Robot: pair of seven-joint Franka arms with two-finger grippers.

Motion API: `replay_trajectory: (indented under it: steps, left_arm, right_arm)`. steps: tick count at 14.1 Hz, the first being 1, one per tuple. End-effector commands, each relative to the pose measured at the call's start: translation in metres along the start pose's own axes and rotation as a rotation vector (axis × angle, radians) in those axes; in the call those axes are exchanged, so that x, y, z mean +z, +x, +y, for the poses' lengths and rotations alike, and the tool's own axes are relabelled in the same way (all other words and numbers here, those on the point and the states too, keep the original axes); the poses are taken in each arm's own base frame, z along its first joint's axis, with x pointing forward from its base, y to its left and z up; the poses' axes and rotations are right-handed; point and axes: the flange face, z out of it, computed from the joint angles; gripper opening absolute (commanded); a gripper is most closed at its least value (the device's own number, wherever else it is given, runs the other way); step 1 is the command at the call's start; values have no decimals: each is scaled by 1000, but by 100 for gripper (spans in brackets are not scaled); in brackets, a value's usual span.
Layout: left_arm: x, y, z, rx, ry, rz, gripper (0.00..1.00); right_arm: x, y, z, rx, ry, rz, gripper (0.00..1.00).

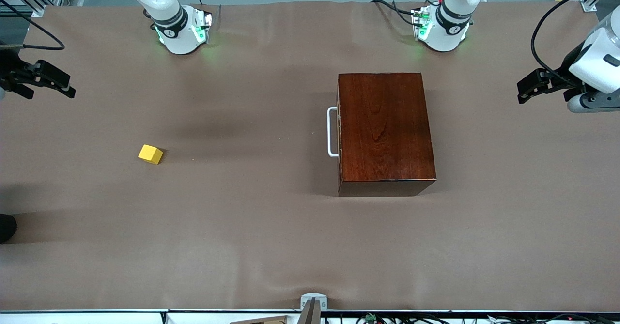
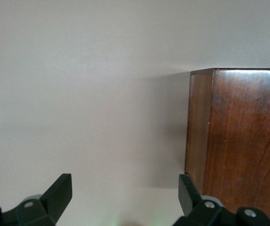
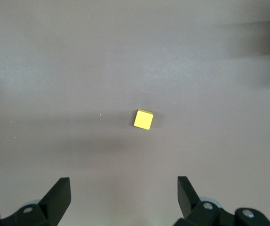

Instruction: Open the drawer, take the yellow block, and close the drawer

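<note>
The dark reddish-brown wooden box (image 1: 385, 130) stands in the middle of the table, toward the left arm's end. Its drawer is pushed in, and the drawer's white bar handle (image 1: 332, 131) faces the right arm's end. The yellow block (image 1: 150, 154) lies on the bare table toward the right arm's end, well apart from the box. My right gripper (image 1: 51, 94) hangs open and empty at that end; in the right wrist view the block (image 3: 143, 119) lies ahead of its fingers (image 3: 59, 190). My left gripper (image 1: 520, 91) is open and empty at the other end, with a corner of the box (image 2: 241, 146) ahead of it.
The table top is smooth and brown. The two arm bases (image 1: 181, 28) (image 1: 443, 28) stand along the edge farthest from the front camera. A grey bracket (image 1: 313, 302) sits at the nearest edge, and a dark object (image 1: 6, 227) pokes in at the right arm's end.
</note>
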Motion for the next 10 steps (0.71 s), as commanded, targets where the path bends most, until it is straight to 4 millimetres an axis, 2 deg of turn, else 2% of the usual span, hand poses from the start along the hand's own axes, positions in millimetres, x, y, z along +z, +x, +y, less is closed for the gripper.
replay_trajectory:
  steps: [1,10]
  left_arm:
    - [-5,0,-2,12,-12,-17,100]
    - [-4,-2,-3,14,-11,-41,100]
  right_arm:
    - [-3,0,2,6,-14,-3,100]
    - [-3,1,3,8,-14,-4,100]
